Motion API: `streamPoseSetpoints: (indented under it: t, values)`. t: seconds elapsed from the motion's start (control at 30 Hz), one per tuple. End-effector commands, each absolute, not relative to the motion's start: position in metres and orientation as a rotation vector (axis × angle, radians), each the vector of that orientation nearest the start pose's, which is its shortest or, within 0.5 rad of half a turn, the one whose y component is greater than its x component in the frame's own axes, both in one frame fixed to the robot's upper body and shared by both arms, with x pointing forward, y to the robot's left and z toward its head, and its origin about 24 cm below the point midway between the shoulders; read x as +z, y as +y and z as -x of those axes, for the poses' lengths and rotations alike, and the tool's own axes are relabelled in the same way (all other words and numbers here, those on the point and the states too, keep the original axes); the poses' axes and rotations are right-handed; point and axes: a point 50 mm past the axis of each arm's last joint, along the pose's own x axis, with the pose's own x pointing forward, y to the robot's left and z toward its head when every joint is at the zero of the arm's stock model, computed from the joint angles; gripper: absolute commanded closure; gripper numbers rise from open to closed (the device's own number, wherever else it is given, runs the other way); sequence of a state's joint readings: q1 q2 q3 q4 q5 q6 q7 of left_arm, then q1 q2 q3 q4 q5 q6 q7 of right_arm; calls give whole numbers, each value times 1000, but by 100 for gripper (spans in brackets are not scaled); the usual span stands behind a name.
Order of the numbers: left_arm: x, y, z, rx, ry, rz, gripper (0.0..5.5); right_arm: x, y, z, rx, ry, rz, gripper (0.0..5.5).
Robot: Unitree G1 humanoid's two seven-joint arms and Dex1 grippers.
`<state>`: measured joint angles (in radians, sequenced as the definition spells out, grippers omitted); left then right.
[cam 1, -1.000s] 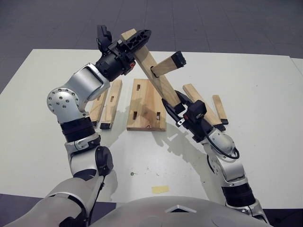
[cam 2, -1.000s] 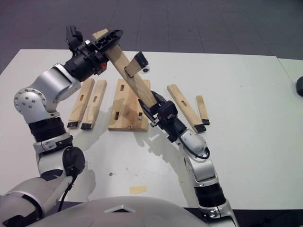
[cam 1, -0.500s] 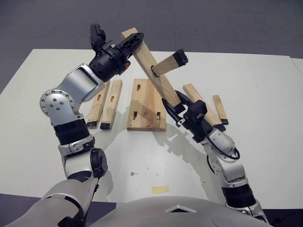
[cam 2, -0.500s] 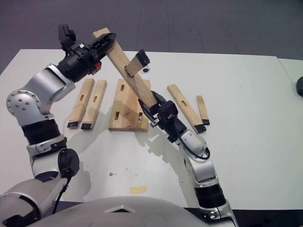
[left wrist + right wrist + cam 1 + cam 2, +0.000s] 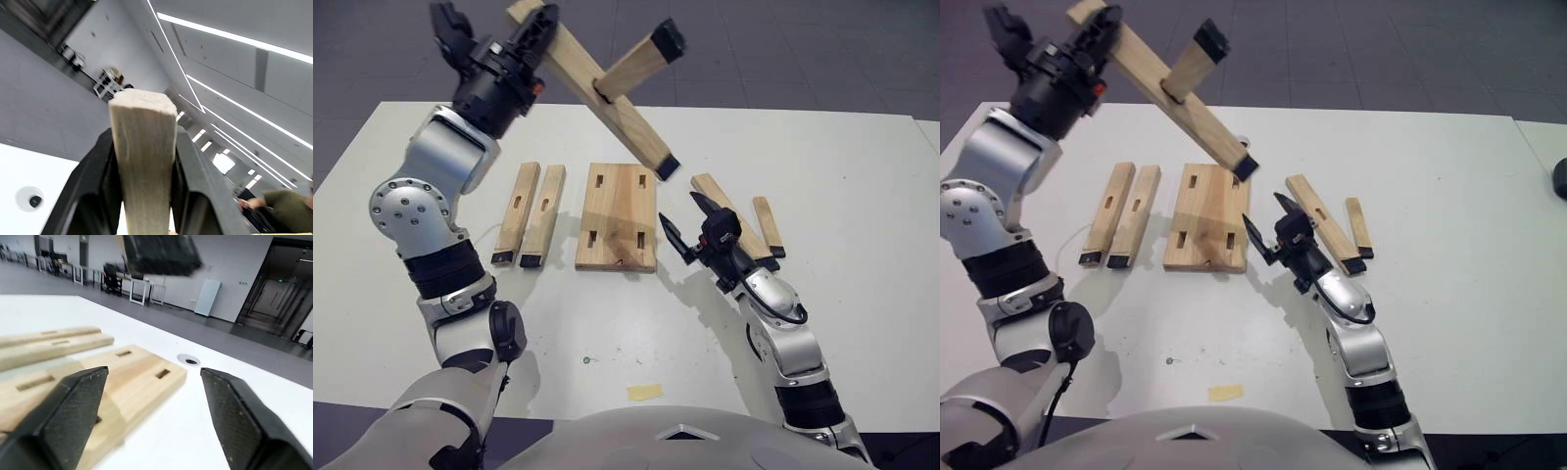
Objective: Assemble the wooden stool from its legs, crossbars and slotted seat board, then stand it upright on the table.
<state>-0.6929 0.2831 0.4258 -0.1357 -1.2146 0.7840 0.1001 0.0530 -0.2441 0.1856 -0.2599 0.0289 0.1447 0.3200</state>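
Note:
My left gripper (image 5: 522,41) is shut on the upper end of a wooden leg (image 5: 607,103), held slanting high over the table. A short crossbar (image 5: 641,61) sticks out of the leg's slot. In the left wrist view the leg's end (image 5: 144,161) sits between the black fingers (image 5: 93,186). The leg's black-capped lower end hangs above the slotted seat board (image 5: 617,217), which lies flat on the table. Beside the board's right edge my right gripper (image 5: 678,215) is open and holds nothing, its fingers (image 5: 73,406) spread wide above the table.
Two slotted legs (image 5: 514,213) (image 5: 545,213) lie side by side left of the board. Right of it lie another leg (image 5: 729,215) and a short crossbar (image 5: 767,227). A scrap of yellow tape (image 5: 644,392) sits near the white table's front edge.
My right gripper let go of the leg's lower end and opened. The left arm lifted the leg and crossbar up and to the left, clear of the right gripper.

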Motion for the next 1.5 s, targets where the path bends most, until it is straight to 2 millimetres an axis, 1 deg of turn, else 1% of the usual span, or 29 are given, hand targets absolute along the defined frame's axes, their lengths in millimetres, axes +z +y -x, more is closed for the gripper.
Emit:
streamPoseSetpoints:
  t: [0.03, 0.17, 0.2, 0.27, 0.33, 0.43, 0.5, 0.63, 0.73, 0.8, 0.9, 0.93, 1.0, 1.1, 1.27, 1.37, 1.5]
  values:
    - [244, 194, -299, -416, -206, 605, 446, 53, -143, -233, 424, 121, 243, 117]
    - [242, 202, -286, -331, -261, 297, 446, 40, -136, -227, 480, 212, 267, 56]
    - [244, 204, -282, -323, -286, 269, 446, 37, -133, -225, 509, 233, 268, 44]
    - [249, 206, -279, -345, -319, 318, 446, 32, -126, -222, 549, 256, 245, 14]
    - [251, 208, -278, -381, -325, 408, 446, 30, -116, -220, 610, 266, 235, 10]
    - [244, 221, -279, -360, -310, 526, 446, 33, -98, -221, 688, 227, 230, 10]
    - [237, 228, -279, -349, -283, 550, 446, 39, -94, -223, 683, 193, 194, 10]
    - [214, 242, -275, -303, -195, 531, 446, 38, -108, -222, 605, 177, 200, 10]
    - [198, 241, -265, -371, -120, 536, 446, 38, -121, -223, 545, 178, 200, 10]
    - [189, 242, -263, -394, -86, 533, 446, 39, -127, -223, 527, 178, 200, 10]
    - [178, 245, -269, -386, -54, 501, 446, 40, -132, -224, 508, 179, 200, 10]
    - [174, 245, -271, -377, -43, 464, 446, 40, -133, -225, 498, 173, 201, 10]
    - [171, 247, -274, -364, -45, 418, 446, 43, -133, -227, 484, 163, 185, 10]
    - [172, 248, -279, -360, -58, 394, 446, 44, -132, -227, 477, 160, 175, 10]
    - [163, 249, -275, -355, -24, 345, 446, 45, -130, -228, 485, 158, 174, 10]
    - [152, 242, -269, -364, 5, 295, 446, 46, -131, -229, 487, 154, 181, 10]
    - [125, 225, -250, -393, 64, 172, 446, 47, -132, -229, 488, 150, 197, 10]
